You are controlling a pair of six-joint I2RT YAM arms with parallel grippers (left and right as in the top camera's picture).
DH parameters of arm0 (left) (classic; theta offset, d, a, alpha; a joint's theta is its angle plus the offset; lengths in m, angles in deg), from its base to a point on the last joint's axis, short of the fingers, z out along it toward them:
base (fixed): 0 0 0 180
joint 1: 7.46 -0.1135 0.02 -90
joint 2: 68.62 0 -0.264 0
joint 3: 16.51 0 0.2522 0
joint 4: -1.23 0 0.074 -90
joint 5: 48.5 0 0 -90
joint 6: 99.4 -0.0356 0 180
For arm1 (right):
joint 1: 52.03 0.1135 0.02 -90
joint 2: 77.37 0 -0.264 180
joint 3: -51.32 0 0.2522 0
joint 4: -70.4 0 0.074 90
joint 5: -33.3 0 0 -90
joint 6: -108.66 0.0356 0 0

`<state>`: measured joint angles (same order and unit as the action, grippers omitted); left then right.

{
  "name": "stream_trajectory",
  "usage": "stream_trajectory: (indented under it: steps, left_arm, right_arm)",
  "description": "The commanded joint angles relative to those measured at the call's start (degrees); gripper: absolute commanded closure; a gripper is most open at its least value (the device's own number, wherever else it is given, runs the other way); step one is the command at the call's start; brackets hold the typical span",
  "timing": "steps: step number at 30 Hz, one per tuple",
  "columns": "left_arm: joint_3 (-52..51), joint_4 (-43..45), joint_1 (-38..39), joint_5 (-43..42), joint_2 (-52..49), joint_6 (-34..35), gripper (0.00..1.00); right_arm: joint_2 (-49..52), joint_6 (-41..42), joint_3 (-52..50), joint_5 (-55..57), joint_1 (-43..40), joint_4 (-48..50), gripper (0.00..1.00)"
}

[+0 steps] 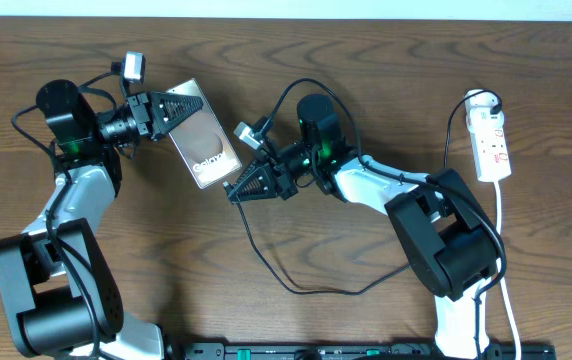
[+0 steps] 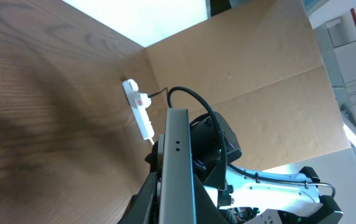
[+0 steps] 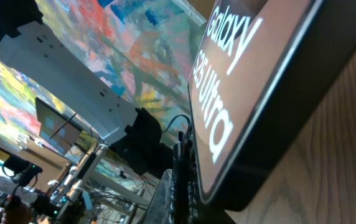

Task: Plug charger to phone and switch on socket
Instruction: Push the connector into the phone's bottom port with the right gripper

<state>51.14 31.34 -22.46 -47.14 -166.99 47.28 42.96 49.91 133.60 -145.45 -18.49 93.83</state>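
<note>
gripping phone (image 1: pixel 206 142), left gripper (image 1: pixel 184 108); right gripper (image 1: pixel 235 194) pinching charger (image 1: pixel 288 287) beside it

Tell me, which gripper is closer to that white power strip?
Right. The right gripper is mid-table, left of the power strip in the overhead view; the left gripper, holding the phone, sits farther left.

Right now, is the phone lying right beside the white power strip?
No, the phone is left of the table's middle, while the power strip lies far off near the right edge.
</note>
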Motion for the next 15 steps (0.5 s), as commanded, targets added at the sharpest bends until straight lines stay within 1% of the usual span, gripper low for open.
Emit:
stream_trajectory:
  steps: [1,15]
  left_arm:
    - [0.31,0.37,-0.07,-1.4,0.0,-0.98,0.92]
    - [0.31,0.37,-0.02,-1.4,0.0,-0.94,0.93]
  right_arm:
    - [-0.44,0.44,0.39,-0.74,-0.24,0.35,0.99]
    - [-0.44,0.7,0.39,-0.24,-0.24,0.33,0.99]
